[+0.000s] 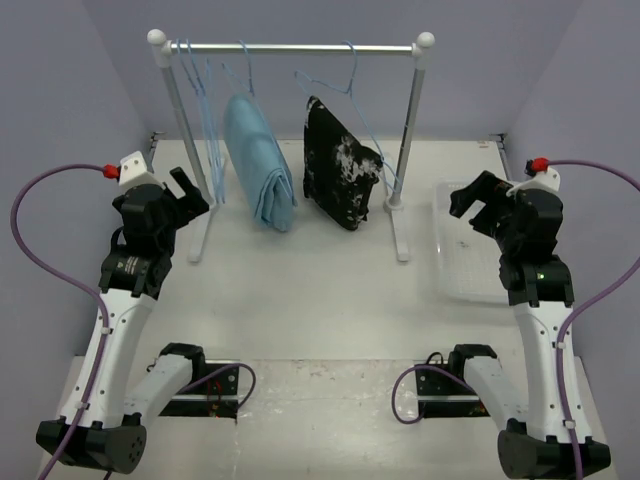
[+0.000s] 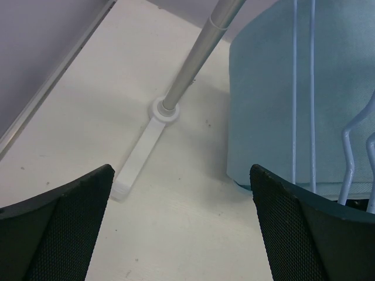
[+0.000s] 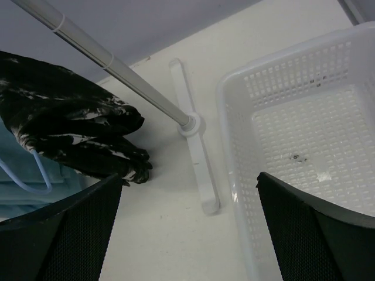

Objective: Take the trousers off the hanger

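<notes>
The trousers (image 1: pixel 340 180) hang folded over the hanger (image 3: pixel 38 165), which hooks on the rack's rail (image 1: pixel 290 46). Their lower edge rests on or just above the tabletop (image 1: pixel 300 300); which of the two I cannot tell. They sit at about one o'clock from the tabletop's middle. Just beside them at nine o'clock hangs a light-blue garment (image 1: pixel 260 160), and bare spare hangers (image 1: pixel 200 90) crowd the rail's far left end. Both arms stand back from the rack with nothing held. The left pincer (image 1: pixel 185 190) waits with its jaws spread wide near the left post, at nine o'clock from the blue garment. The right pincer (image 1: pixel 475 200), equally wide apart and empty, hovers at three o'clock from the trousers, above the white basket (image 1: pixel 440 240), probably the drop place. The right post (image 1: pixel 408 130) and its foot (image 1: pixel 398 225) stand between that pincer and the trousers, so a straight sideways reach looks blocked. The open room lies at six o'clock from the trousers, the bare tabletop in front of the rack. No step of the removal is done yet.
</notes>
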Controlling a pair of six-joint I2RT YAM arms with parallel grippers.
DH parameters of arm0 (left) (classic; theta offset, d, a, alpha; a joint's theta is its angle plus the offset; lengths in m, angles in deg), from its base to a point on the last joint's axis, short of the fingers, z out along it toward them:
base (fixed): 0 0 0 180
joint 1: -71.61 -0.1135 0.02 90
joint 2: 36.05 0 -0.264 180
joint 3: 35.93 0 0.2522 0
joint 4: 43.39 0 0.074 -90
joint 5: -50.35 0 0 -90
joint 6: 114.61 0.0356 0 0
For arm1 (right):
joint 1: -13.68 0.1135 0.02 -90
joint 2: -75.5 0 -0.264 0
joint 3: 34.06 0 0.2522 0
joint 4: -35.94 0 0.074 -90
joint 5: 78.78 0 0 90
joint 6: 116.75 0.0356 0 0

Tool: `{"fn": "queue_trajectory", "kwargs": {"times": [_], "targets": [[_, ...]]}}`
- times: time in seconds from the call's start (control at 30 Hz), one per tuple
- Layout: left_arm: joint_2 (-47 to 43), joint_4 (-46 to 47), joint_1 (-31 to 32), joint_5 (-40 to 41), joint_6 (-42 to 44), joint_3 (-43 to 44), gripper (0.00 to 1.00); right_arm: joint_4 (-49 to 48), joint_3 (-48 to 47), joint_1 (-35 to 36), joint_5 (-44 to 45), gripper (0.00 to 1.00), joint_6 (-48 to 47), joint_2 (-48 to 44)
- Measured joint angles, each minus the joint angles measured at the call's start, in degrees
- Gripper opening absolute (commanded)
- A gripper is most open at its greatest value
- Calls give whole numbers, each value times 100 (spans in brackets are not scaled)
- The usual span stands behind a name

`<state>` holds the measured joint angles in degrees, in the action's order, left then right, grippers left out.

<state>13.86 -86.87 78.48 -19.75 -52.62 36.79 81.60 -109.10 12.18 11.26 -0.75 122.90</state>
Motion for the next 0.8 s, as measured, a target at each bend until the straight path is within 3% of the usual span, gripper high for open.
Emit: {"fn": "queue_trajectory", "kwargs": {"times": [0.6,0.8], "targets": [[37,2,0,-118,0,0,100,-175,-313,48,-1121,99,-595,396],[44,2,0,-203,0,0,100,-188,-1644,1318,-1307,99,-1314,1392]]}}
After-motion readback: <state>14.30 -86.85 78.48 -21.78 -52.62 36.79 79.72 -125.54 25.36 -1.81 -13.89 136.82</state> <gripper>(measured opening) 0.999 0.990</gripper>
